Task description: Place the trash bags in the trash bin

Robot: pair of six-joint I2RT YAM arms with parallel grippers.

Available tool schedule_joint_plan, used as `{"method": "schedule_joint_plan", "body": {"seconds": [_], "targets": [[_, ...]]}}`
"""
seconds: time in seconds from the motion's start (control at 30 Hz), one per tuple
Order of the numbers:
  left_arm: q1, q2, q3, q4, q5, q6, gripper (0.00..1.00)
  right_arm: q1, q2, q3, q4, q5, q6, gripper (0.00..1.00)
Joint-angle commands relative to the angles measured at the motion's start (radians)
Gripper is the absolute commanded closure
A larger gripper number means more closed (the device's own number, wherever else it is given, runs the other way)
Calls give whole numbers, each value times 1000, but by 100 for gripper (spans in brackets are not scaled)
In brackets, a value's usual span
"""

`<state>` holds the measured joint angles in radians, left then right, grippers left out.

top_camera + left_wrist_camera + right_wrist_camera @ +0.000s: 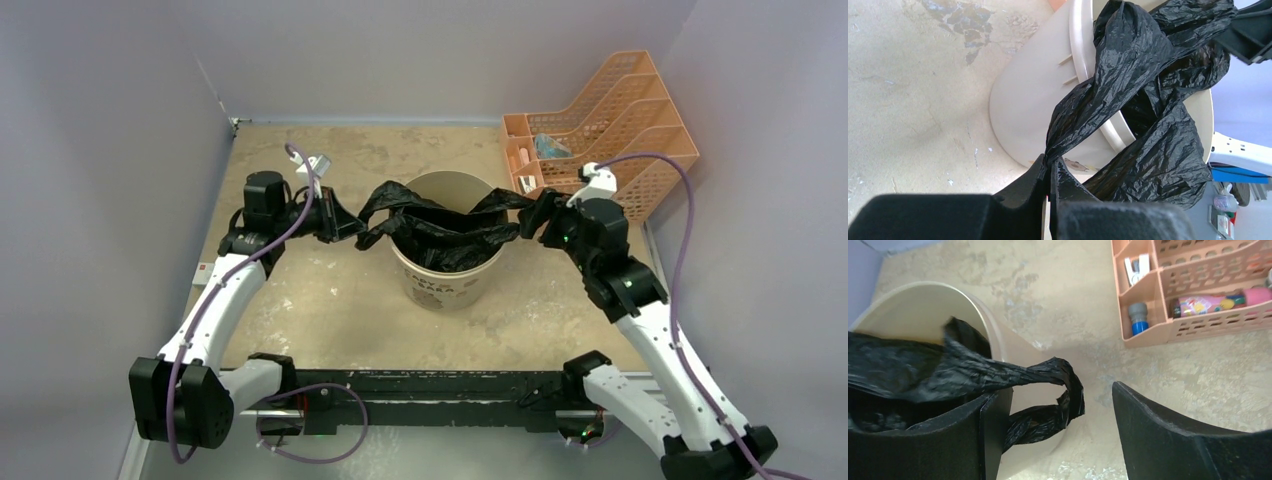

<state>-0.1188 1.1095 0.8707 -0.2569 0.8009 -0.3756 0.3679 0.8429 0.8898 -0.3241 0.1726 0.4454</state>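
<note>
crinkly black plastic trash bag (440,238) mostly inside cream round bin (447,285), handles over rim; left claw (1050,172) clamped on one handle, right claw (1058,390) apart; risk: left pull drags bag out or tips bin

Scuffed beige tabletop (320,300) with the cream trash bin (445,285) standing mid-table and an orange mesh organiser (640,130) parked in the far right corner.

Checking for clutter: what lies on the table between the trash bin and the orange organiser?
Bare table, shown in the right wrist view; only the trash bag's loop handle hangs over the trash bin rim there.
</note>
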Motion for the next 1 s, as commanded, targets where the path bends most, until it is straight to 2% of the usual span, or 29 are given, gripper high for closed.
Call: {"method": "schedule_joint_plan", "body": {"seconds": [0.0, 0.33, 0.4, 0.47, 0.63, 0.73, 0.87, 0.97], "targets": [[7, -8, 17, 53, 44, 9, 100, -3, -95, 116, 22, 75, 27, 23], [7, -2, 33, 43, 53, 16, 100, -3, -234, 150, 158, -113, -88, 19], [6, -2, 34, 41, 55, 18, 100, -3, -230, 161, 204, -278, -170, 21], [7, -3, 34, 42, 55, 17, 100, -2, -174, 186, 195, -462, -264, 26], [7, -16, 39, 35, 54, 17, 100, 4, 5, 220, 185, -612, -384, 42], [6, -24, 44, 24, 53, 18, 100, 80, 79, 245, 188, -601, -476, 43], [6, -34, 54, 6, 60, 23, 100, 328, 216, 317, 127, -339, -587, 40], [7, -41, 59, -3, 62, 20, 100, 421, 287, 332, 124, -207, -678, 37]]}}
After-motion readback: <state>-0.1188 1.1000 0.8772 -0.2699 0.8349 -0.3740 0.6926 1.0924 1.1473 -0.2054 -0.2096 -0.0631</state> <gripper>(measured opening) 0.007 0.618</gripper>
